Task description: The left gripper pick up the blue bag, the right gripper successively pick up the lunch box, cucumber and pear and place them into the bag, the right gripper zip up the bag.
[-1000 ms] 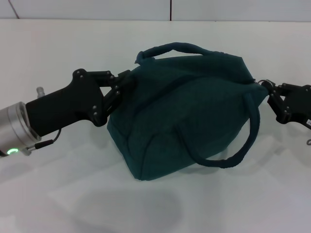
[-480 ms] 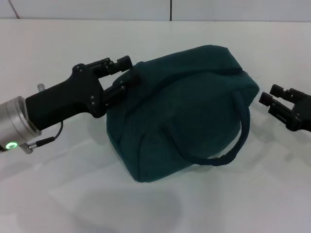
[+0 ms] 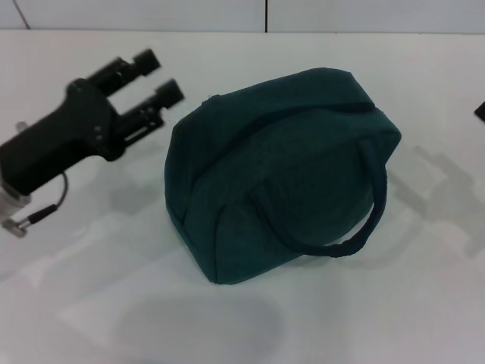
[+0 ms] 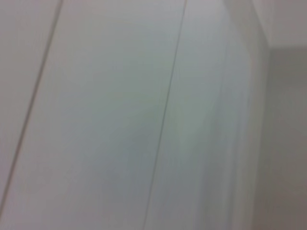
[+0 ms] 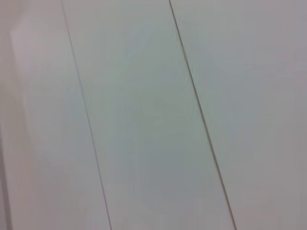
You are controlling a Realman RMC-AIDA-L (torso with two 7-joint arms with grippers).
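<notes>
Bag point(image 3: 280, 171) sits closed at the table's point(image 3: 91, 303) centre: dark teal fabric, bulging, 1 loop handle point(image 3: 364, 216) drooping down its near side toward 4 o'clock. My left gripper point(image 3: 151, 76) hangs at 10 o'clock from it, fingers spread apart, holding nothing, clear of the fabric. Of my right gripper point(image 3: 480, 111) only a dark sliver shows at the 3 o'clock edge; I cannot tell its state. Bare white tabletop lies on every side of the bag, widest toward 6 o'clock. Both wrist views show only pale panels with thin seams.
</notes>
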